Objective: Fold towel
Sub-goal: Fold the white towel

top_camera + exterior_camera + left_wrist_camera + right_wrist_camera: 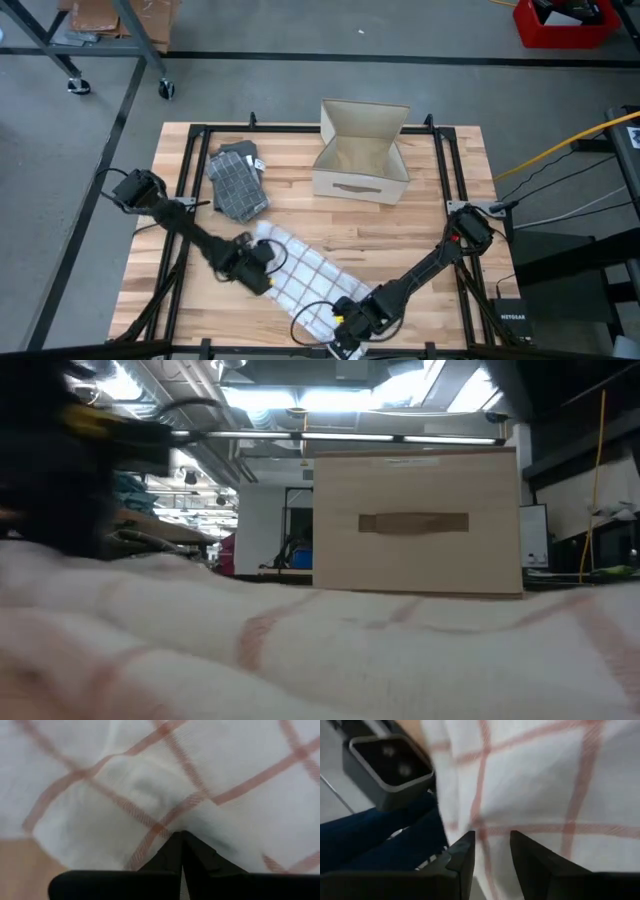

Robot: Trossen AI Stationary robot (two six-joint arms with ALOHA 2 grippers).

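Note:
A white towel with red checks (300, 272) lies slantwise on the wooden table, from its middle toward the near edge. It fills the foreground of the low view (320, 650). My left gripper (262, 262) is shut, its tips (181, 836) pointing down at the towel's far left end (150, 770). My right gripper (347, 318) is at the towel's near right end, close to the table's near edge. Its fingers stand a little apart with nothing between them. My left gripper's shut tips stand right at the towel's top face (200, 820), coming steeply from above; whether they touch the cloth I cannot tell. My right gripper (492, 851) is part open above the towel's side edge (479, 837), coming slanting from above.
An open cardboard box (360, 150) stands at the table's far middle and also shows in the low view (415, 525). A folded grey checked cloth (238, 180) lies at the far left. A grey camera block (390, 765) sits at the near edge beside my right gripper.

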